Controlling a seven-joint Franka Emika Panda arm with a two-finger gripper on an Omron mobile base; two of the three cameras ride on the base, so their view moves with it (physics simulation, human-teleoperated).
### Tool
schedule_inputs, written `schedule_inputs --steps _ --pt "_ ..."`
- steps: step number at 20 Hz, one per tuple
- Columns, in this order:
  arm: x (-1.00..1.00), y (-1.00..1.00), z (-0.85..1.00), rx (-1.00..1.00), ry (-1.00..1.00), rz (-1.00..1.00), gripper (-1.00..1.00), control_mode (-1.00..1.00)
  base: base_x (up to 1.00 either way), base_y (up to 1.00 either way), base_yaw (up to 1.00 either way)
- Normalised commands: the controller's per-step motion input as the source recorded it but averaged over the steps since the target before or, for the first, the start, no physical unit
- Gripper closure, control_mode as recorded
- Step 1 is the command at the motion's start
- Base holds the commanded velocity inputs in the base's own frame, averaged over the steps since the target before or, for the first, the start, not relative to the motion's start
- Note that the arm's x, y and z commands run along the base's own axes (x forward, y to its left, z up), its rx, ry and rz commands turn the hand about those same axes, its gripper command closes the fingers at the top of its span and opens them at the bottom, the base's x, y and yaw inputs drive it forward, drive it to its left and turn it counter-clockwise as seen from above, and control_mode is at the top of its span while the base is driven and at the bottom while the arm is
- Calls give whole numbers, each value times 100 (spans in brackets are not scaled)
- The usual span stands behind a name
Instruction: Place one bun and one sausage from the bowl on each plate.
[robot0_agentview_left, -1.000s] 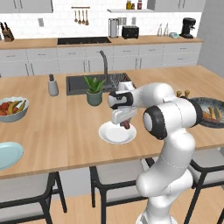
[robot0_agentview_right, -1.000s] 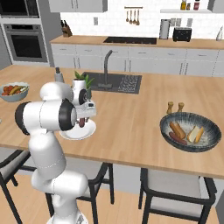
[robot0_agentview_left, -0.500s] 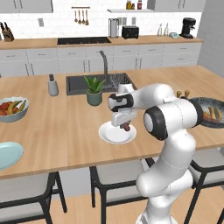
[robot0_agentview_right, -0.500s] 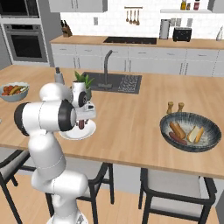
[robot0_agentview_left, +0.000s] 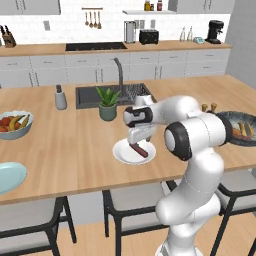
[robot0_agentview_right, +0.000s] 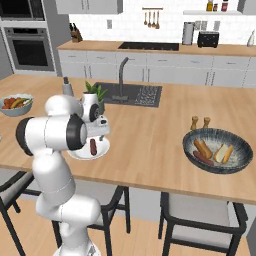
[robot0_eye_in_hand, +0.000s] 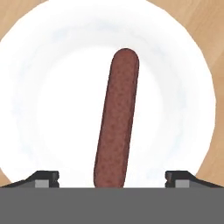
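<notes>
Brown sausage (robot0_eye_in_hand: 116, 120) lying on white plate (robot0_eye_in_hand: 48, 100), pincer (robot0_eye_in_hand: 113, 178) tips spread apart, no readable writing

arm: bent low, forward | claw (robot0_eye_in_hand: 112, 177): pointing down, jaws apart

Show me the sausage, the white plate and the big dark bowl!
sausage (robot0_eye_in_hand: 116, 122), hand view, middle of its length.
white plate (robot0_eye_in_hand: 52, 113), hand view, bare inner surface.
dark bowl (robot0_agentview_right: 242, 156), right base view, its right rim.

A glossy white arm (robot0_agentview_left: 192, 150) of rounded, bulbous segments with dark grey joint rings; a dark band circles its wrist, and two small dark fingers (robot0_eye_in_hand: 46, 177) have grey tips
</notes>
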Motion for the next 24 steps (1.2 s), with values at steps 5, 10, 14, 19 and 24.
schedule_inputs --steps 5,10,14,19,24 --pt "-67 -4 62 0 -10 -9 -100 -100 0 0 0" --pt "-100 -3 84 -4 -20 -12 -100 -100 0 0 0" --pt "-100 -13 63 7 -15 -23 -100 -100 0 0 0" --pt "-100 -14 12 4 -35 -12 -100 -100 0 0 0" --pt "-58 -9 0 -1 -11 -7 -100 -100 0 0 0"
